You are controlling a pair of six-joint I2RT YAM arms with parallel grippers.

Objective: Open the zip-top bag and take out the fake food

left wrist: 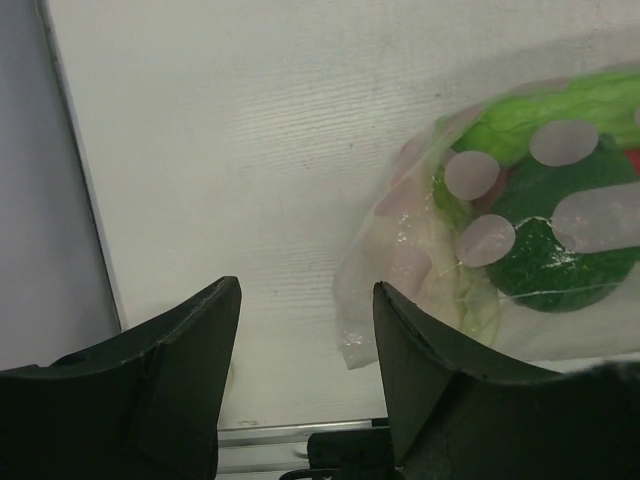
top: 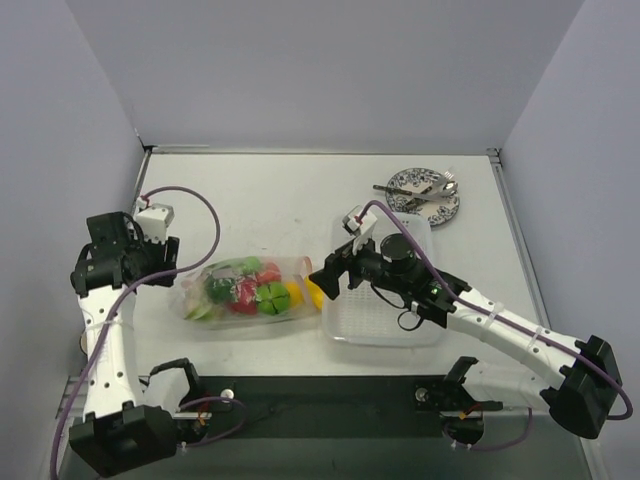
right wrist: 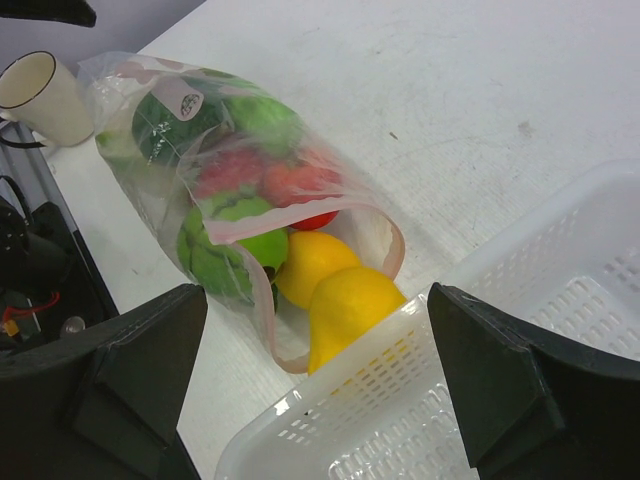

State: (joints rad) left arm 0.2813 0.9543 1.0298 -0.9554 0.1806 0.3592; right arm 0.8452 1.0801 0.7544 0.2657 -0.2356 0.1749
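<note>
One soft clear plastic zip-top bag (top: 240,292) lies on its side on the white table (top: 280,195), between the two arms and just left of the one rigid white mesh tray (top: 345,325). One blue-patterned plate with cutlery (top: 425,195) sits well apart at the far right, seen only from the top. The glossy plastic fake food (right wrist: 240,175) is inside the bag. Two yellow lemon-shaped pieces (right wrist: 345,305) show at the mouth, with at least two red and several green behind; the exact count is unclear. The right wrist view alone shows the pink-edged mouth gaping and the front lemon against the tray rim. The left wrist view shows the bag's other end. The left gripper (left wrist: 305,290) has its jaws apart over bare table, holding nothing. The right gripper (top: 325,275) is spread wide near the mouth, also holding nothing.
</note>
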